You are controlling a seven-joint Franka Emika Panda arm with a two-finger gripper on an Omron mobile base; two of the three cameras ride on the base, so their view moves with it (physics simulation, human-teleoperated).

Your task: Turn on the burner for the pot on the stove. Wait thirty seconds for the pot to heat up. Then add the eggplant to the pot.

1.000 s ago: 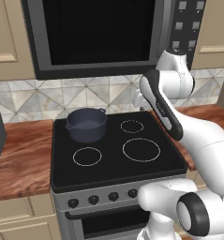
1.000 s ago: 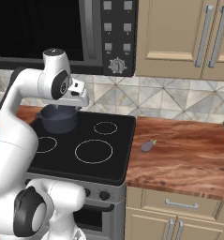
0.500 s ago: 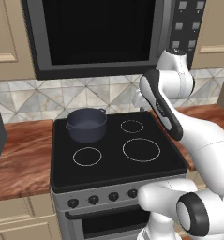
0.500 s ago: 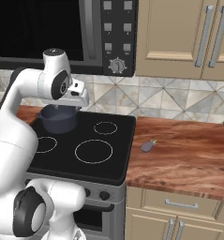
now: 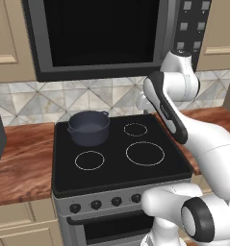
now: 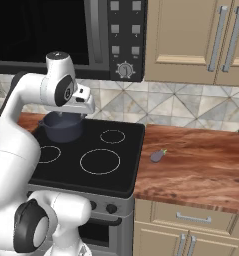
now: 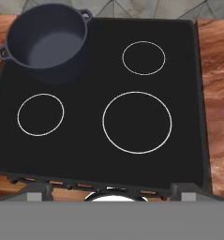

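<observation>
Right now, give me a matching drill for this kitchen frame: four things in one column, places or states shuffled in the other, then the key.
Things:
1. pot
2. eggplant
3. stove
4. gripper

Places or states:
A. lying on the wooden counter right of the cooktop
B. jaws open, holding nothing
C. standing on the back left burner, nothing inside it
D. flat black top with white rings, knobs along its front

Pairs: 1-C, 2-A, 3-D, 4-B
</observation>
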